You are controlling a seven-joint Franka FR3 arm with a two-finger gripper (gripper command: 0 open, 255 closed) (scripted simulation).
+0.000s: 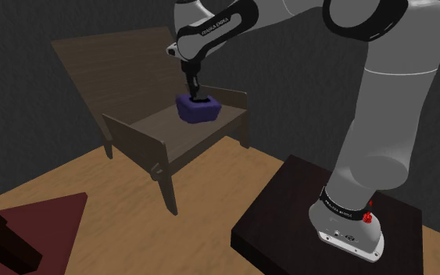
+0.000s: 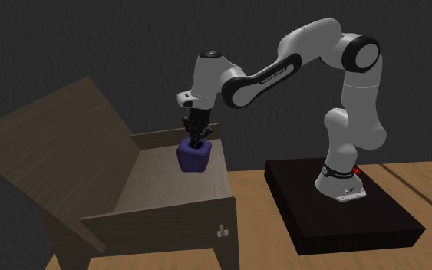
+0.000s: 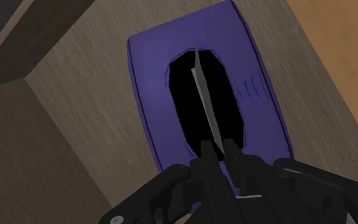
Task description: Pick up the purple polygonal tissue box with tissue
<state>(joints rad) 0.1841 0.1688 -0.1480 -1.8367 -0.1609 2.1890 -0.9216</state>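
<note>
A purple faceted tissue box (image 1: 197, 112) (image 2: 193, 159) sits on the wooden seat (image 1: 152, 123) of a low armchair, near the seat's edge toward the stand. Its top has a dark oval slot, out of which a thin pale tissue (image 3: 203, 89) stands edge-on. My black gripper (image 1: 197, 98) (image 2: 198, 143) (image 3: 219, 149) comes straight down onto the top of the box (image 3: 149, 95). Its fingers (image 3: 206, 153) are drawn close together over the slot, with the tissue clasped between them. I cannot tell whether the box rests on the seat or hangs just above it.
The chair has a tall slanted backrest (image 1: 116, 58) (image 2: 53, 138) and side boards (image 1: 144, 144) (image 2: 168, 222) around the seat. My dark stand (image 1: 288, 207) (image 2: 344, 215) is on the wooden floor beside it. A dark red object (image 1: 30, 234) lies at the shoulder view's lower left.
</note>
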